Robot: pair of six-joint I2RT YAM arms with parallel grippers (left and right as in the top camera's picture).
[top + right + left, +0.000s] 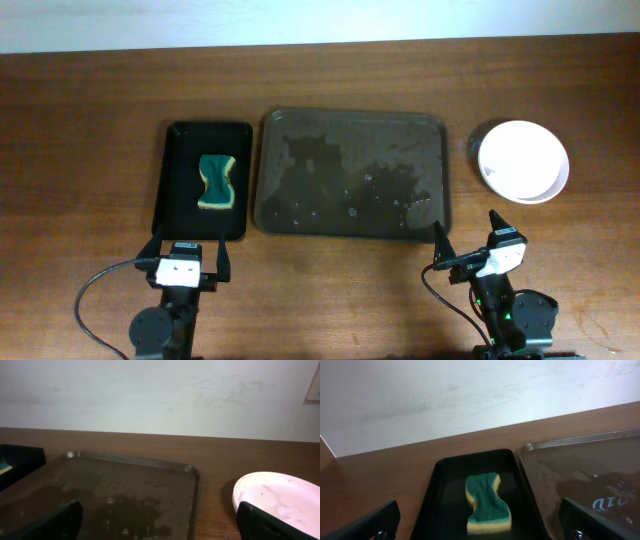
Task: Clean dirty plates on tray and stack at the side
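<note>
The plates [523, 160] sit as a plain white stack on the table right of the tray; the stack also shows in the right wrist view [272, 497]. The dark brown tray [352, 172] holds no plates, only wet streaks and droplets; its rim shows in the left wrist view [580, 442] and the right wrist view [150, 462]. My left gripper [187, 252] is open and empty near the front edge, below the black tray. My right gripper [466, 238] is open and empty, below the brown tray's right corner.
A smaller black tray [176, 215] stands left of the brown tray and holds a green and yellow sponge [218, 181], which also shows in the left wrist view [487, 504]. A white wall runs along the table's far edge.
</note>
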